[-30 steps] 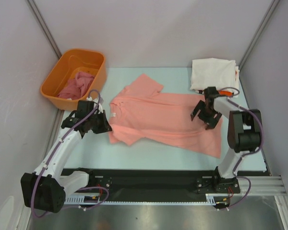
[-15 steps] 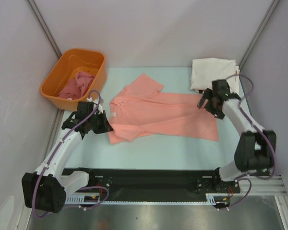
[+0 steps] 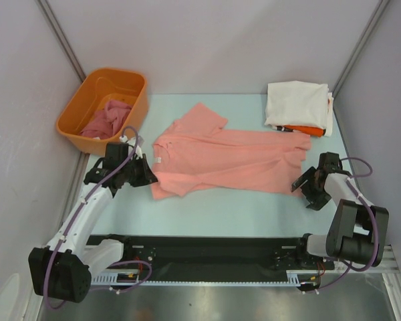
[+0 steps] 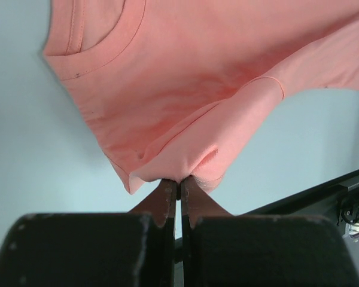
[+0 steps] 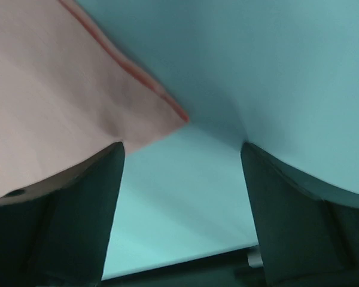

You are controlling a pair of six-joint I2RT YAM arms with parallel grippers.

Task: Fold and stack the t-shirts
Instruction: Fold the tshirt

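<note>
2 t-shirts are done: cream-white t-shirt on orange t-shirt, far right worktop corner. The salmon-pink t-shirt lies mid-worktop (unfolded); left pincer pinches its sleeve, right pincer gapes wide at its hem. Rose-pink t-shirt waits in the orange tub.

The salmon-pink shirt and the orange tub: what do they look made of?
Salmon-pink shirt: soft matte knit cloth, perhaps cotton; it creases and shows stitched hems and a sewn collar band. Orange tub: probably plastic; smooth, evenly coloured, with a rigid moulded rim.
</note>
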